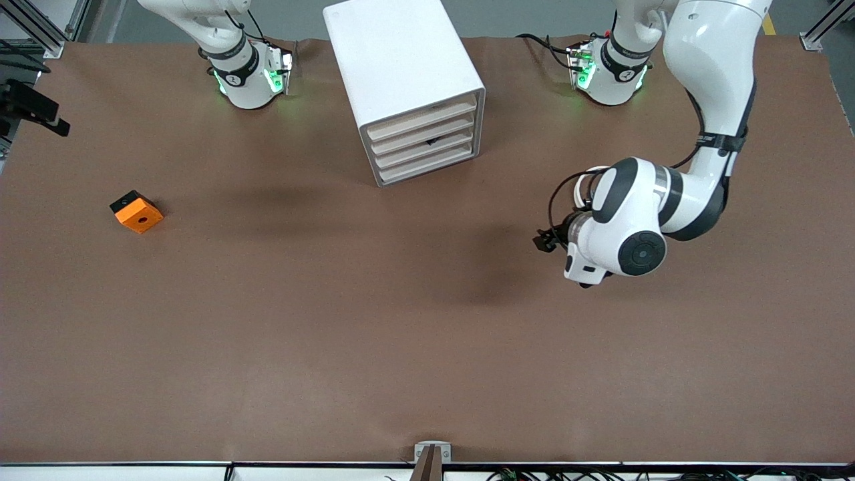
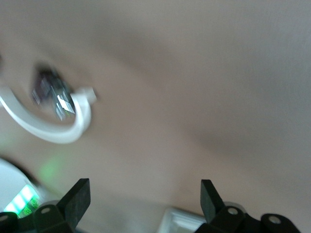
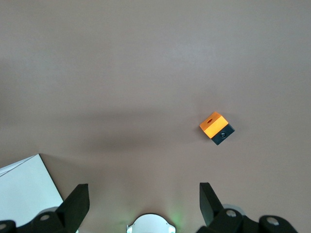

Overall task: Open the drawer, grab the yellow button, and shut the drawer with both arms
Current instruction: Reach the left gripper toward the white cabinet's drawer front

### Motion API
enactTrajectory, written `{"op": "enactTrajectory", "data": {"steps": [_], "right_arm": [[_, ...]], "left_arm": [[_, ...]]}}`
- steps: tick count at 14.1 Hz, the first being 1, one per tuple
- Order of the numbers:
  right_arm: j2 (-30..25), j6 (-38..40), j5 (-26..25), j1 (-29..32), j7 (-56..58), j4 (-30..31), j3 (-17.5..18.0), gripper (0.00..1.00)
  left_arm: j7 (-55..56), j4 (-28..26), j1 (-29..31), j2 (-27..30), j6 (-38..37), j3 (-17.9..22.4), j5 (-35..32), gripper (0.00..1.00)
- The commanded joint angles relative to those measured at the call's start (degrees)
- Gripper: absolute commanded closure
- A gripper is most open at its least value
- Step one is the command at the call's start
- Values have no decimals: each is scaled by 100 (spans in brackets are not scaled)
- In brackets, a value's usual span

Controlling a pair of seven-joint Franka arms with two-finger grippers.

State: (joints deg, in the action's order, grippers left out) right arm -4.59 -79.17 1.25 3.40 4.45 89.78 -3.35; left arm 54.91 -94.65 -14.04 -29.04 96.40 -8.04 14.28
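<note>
The white cabinet (image 1: 401,67) stands at the bases' side of the table, midway between the arms. Its uppermost drawer (image 1: 422,115) is shut, like the three below it. The button is hidden. My left arm reaches out over the bare table toward its own end. My left gripper (image 1: 586,284) hangs under the wrist, and in the left wrist view (image 2: 145,187) it is open and empty over the brown table. My right gripper (image 3: 144,191) is open and empty, high over the table. It is at the left edge of the front view.
An orange square block with a hole (image 1: 137,212) lies toward the right arm's end and shows in the right wrist view (image 3: 216,128). A cabinet corner (image 3: 24,189) shows there too. A white cable (image 2: 58,131) loops in the blurred left wrist view. The table is brown.
</note>
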Motion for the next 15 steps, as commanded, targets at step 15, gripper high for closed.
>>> {"op": "enactTrajectory", "data": {"steps": [15], "right_arm": [[1215,-2,218,231,-41,-259,18,0]], "left_arm": [[5801,1019,-230,-1165,-2062,-14,2867,0]]}}
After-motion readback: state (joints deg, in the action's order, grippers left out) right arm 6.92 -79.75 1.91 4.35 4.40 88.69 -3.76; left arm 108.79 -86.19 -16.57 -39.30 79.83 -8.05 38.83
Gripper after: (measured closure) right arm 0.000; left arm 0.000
